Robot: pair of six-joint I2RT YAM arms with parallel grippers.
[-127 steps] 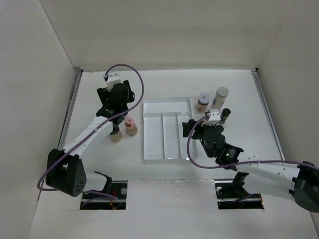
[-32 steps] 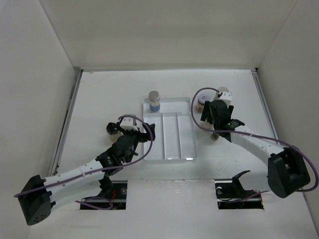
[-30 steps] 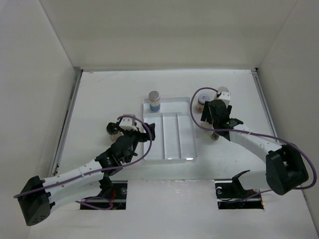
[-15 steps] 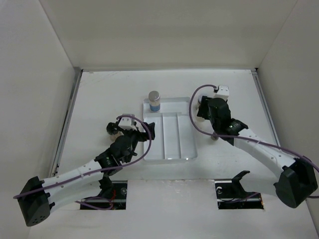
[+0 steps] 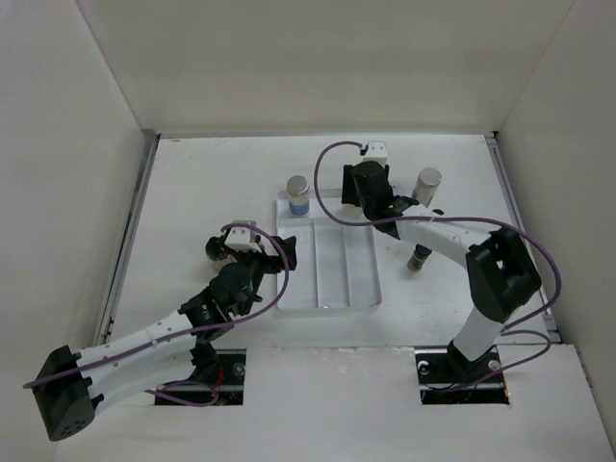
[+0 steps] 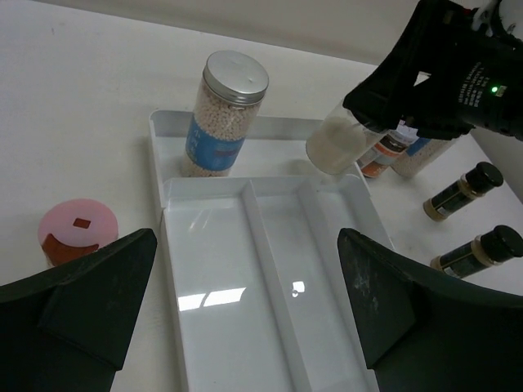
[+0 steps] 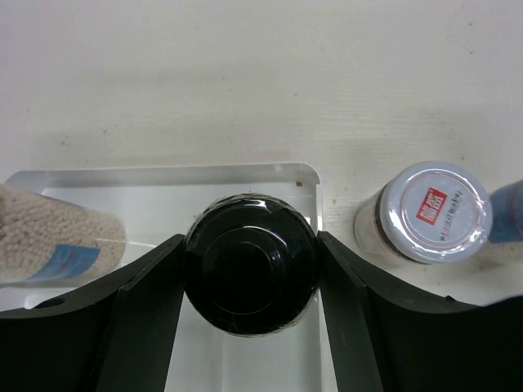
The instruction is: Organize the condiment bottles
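My right gripper (image 5: 371,197) is shut on a dark-capped clear jar (image 7: 249,273) and holds it over the right end of the white tray's (image 5: 327,289) back compartment; the jar also shows in the left wrist view (image 6: 337,143). A grey-capped blue-labelled jar (image 5: 298,195) stands at that compartment's left end. My left gripper (image 5: 252,252) is open and empty at the tray's left edge, next to a pink-lidded jar (image 6: 78,231). A taller white bottle with a grey top (image 5: 426,185) and a small dark-capped shaker (image 5: 419,260) stand right of the tray.
A white-lidded jar with a red label (image 7: 429,212) stands just outside the tray's back right corner (image 7: 304,175). Two dark-capped shakers (image 6: 466,189) (image 6: 478,249) show right of the tray. White walls close in the table on three sides.
My right gripper has swung from the right of the tray to its back right corner, carrying the dark-capped jar. The left arm has barely moved.
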